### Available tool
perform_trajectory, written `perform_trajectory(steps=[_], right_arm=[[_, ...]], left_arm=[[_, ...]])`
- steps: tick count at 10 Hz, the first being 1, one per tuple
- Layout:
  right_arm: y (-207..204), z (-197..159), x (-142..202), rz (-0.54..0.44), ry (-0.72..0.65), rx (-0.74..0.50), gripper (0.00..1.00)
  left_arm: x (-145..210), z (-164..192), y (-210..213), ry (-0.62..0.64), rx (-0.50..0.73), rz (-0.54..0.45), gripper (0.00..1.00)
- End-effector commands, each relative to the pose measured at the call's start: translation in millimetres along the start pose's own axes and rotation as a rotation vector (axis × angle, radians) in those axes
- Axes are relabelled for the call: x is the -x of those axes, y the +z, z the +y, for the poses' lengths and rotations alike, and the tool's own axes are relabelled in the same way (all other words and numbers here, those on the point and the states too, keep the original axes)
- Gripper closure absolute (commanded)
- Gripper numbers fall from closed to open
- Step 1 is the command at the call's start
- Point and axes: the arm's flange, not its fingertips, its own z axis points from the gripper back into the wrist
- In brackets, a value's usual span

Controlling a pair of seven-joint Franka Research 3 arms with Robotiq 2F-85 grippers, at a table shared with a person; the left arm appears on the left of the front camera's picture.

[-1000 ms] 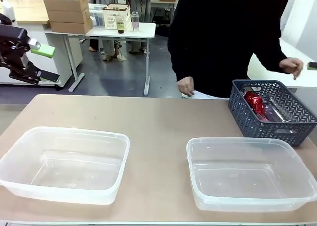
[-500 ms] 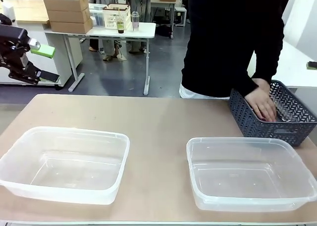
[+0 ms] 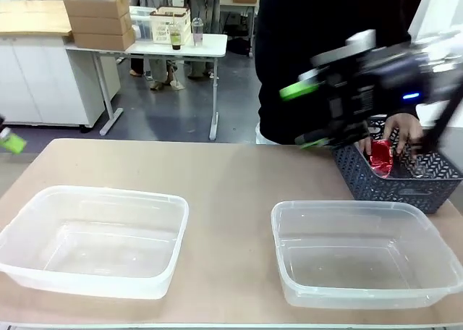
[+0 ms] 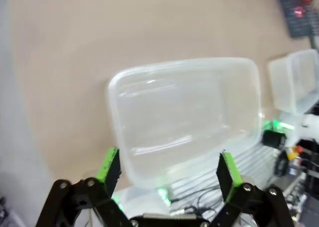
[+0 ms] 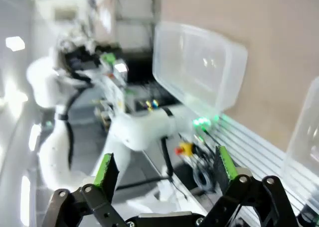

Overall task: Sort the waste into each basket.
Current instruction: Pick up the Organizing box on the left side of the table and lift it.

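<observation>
Two clear baskets stand on the table, the left basket [image 3: 94,239] and the right basket [image 3: 362,254], both with nothing in them. Behind the right one, a person's hand [image 3: 405,131] holds a shiny red packet [image 3: 380,158] of waste inside a dark lattice basket [image 3: 398,174]. My right gripper [image 3: 305,116], blurred and open, hangs above the table just left of that dark basket. Its wrist view shows the jaws [image 5: 164,166] wide apart and holding nothing. My left gripper [image 4: 167,167] is open off to the left of the left basket [image 4: 184,112]. One green pad [image 3: 10,142] shows at the table's far left edge.
The person in black stands at the far side behind the dark basket. Bare tabletop [image 3: 231,178] lies between and behind the two clear baskets. In the right wrist view, the robot's base [image 5: 124,127] and cabling sit beyond the table's near edge.
My right arm has swung into view from the right, up beside the dark basket. My left gripper has dropped from the upper left to the table's left edge. The person's hand grips a red packet.
</observation>
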Motion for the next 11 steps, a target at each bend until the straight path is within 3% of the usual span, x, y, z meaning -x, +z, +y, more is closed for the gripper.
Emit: perform_trajectory(steps=[1, 2, 3, 5, 6, 7, 8, 9, 11], right_arm=[[-18, -6, -26, 0.098, 0.017, 0.119, 0.0], [6, -16, -22, 0.102, 0.033, 0.106, 0.0], [-34, 2, -2, 0.077, 0.013, 0.06, 0.0], [-34, -9, -12, 0.116, 0.011, 0.101, 0.0], [-56, 2, -22, 0.209, -0.204, 0.138, 0.0], [-102, 12, -42, 0.378, -0.251, 0.216, 0.0], [-145, 18, -58, 0.478, -0.315, 0.281, 0.0], [-180, 22, -69, 0.505, -0.379, 0.349, 0.0], [-219, 32, -74, 0.46, -0.396, 0.499, 0.0]], left_arm=[[20, 5, -27, 0.009, 0.024, 0.122, 0.0], [8, 6, -26, -0.055, 0.226, -0.002, 0.0], [6, 9, -3, 0.023, -0.028, 0.049, 0.0], [6, 9, -3, 0.023, -0.028, 0.049, 0.0], [5, 11, -9, 0.004, 0.02, 0.051, 0.0], [11, 14, -25, -0.055, -0.075, 0.077, 0.0], [24, 20, -40, -0.096, -0.163, 0.146, 0.0], [34, 22, -59, -0.07, -0.26, 0.193, 0.0], [45, 15, -95, -0.124, -0.284, 0.322, 0.0]])
